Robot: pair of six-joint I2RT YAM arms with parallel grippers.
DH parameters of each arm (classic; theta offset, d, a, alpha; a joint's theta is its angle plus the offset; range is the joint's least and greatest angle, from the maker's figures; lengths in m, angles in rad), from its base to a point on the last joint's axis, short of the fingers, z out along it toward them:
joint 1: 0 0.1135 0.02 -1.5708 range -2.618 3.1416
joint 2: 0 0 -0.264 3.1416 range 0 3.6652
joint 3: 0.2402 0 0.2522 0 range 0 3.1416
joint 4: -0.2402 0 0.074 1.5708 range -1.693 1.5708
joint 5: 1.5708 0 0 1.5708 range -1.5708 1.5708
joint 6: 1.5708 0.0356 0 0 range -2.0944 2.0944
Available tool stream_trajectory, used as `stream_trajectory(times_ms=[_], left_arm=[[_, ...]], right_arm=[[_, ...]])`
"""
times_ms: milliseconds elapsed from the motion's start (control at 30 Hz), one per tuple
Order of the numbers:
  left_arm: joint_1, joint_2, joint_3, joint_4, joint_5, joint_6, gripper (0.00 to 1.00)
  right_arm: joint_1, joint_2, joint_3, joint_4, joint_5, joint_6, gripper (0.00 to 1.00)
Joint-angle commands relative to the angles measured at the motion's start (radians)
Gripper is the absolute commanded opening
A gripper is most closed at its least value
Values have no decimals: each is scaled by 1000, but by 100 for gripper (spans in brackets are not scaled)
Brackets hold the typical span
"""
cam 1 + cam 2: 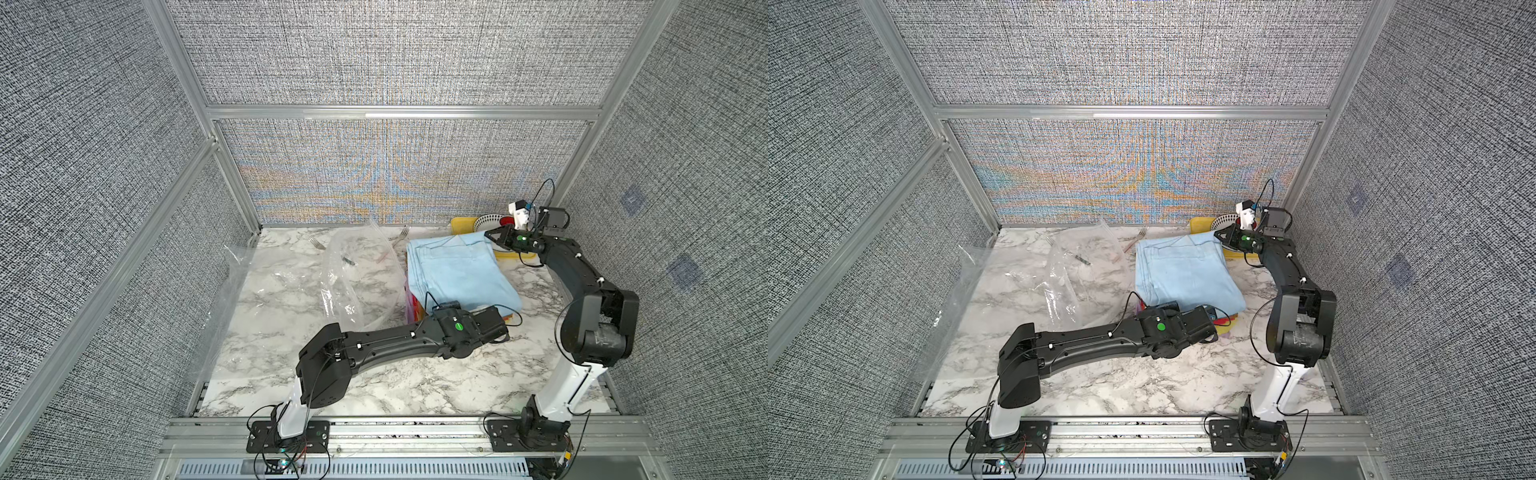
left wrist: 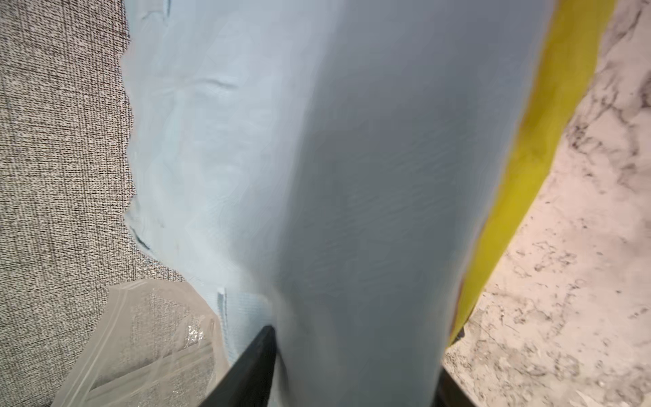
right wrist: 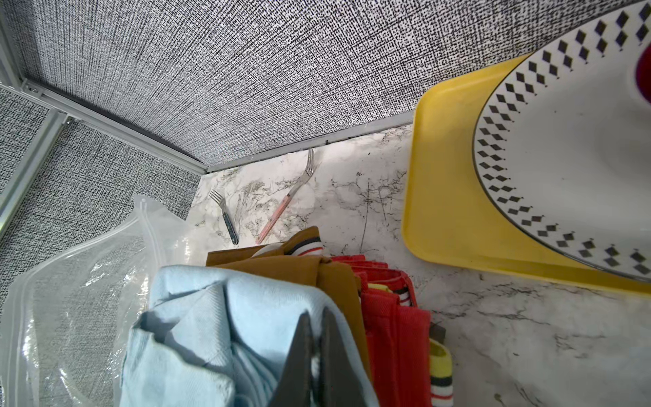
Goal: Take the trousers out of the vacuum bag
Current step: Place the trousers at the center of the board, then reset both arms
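Observation:
The light blue trousers [image 1: 457, 274] [image 1: 1183, 270] lie folded on top of a stack at the table's right middle. Red trousers with a striped waistband [image 3: 394, 317], orange ones [image 3: 281, 260] and yellow ones [image 2: 528, 141] show underneath. My right gripper [image 1: 492, 237] [image 3: 317, 313] is shut on the far right corner of the light blue cloth. At the stack's near end my left gripper [image 1: 505, 332] [image 2: 355, 352] has its jaws wide apart, with a thick blurred fold of light blue cloth [image 2: 317, 176] between them. The vacuum bag [image 1: 353, 286] [image 3: 70, 299] lies crumpled to the left, with no garment in it.
A yellow tray [image 1: 459, 224] [image 3: 451, 176] at the back right carries a diamond-rimmed plate [image 3: 546, 158] and a red bowl [image 1: 505, 220]. Two forks [image 3: 225, 218] [image 3: 285, 201] lie near the back wall. Part of the clear plastic [image 1: 232, 299] leans on the left wall.

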Motion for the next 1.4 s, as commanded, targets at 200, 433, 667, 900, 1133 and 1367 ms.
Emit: stream_trajectory(times_ms=[200,433,667,900,1133,1367], left_arm=[[34,-216,-80,74,187,-90,75],[127,-391,-180,182,289,-152,83],[255,-565,-275,242,279,-203,91],[425,-716,-354,260,195,-237,100],[662,-873,-511,379,211,-265,100],[925,-880,-610,378,203,-251,100]], right_arm=[[7,-71,15,13,158,-35,22],[52,-152,28,-88,355,-123,41],[165,-267,-16,-136,428,-187,48],[219,-358,-121,-112,446,-195,67],[220,-451,-211,-75,537,-213,76],[216,-627,-384,104,700,-234,94]])
